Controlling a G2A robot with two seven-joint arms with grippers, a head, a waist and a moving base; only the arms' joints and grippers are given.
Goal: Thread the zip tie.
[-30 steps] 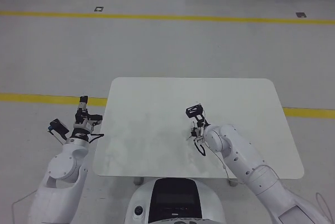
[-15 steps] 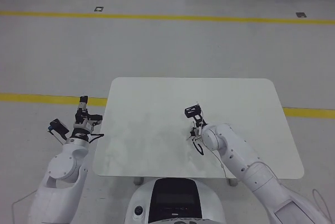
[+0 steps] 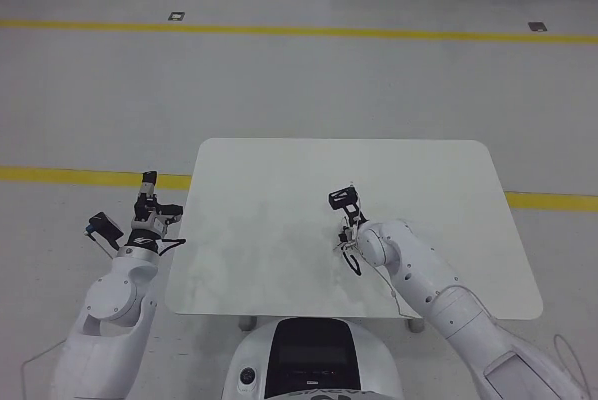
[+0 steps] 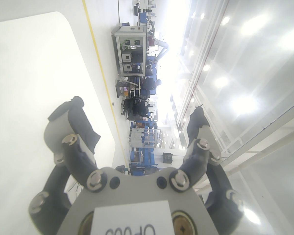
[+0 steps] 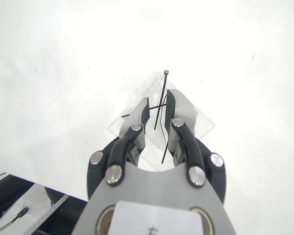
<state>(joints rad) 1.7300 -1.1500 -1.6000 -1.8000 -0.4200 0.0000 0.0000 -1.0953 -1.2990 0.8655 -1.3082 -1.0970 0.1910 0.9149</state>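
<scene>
The right end effector (image 5: 158,94) hangs released, its fingers astride thin black plastic zip ties (image 5: 163,86) that lie crossed on a clear square plastic plate (image 5: 202,122) on the white bench (image 3: 279,190). Over the last second its arm has only edged slightly leftward, so I judge nothing is grasped yet. The left end effector (image 4: 136,105), spread open, has stayed beside the bench's left edge.

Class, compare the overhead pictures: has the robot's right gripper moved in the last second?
Yes, slightly: the black-fingered right gripper drifted toward the middle of the white rounded-corner table, away from the edge on its own side.
</scene>
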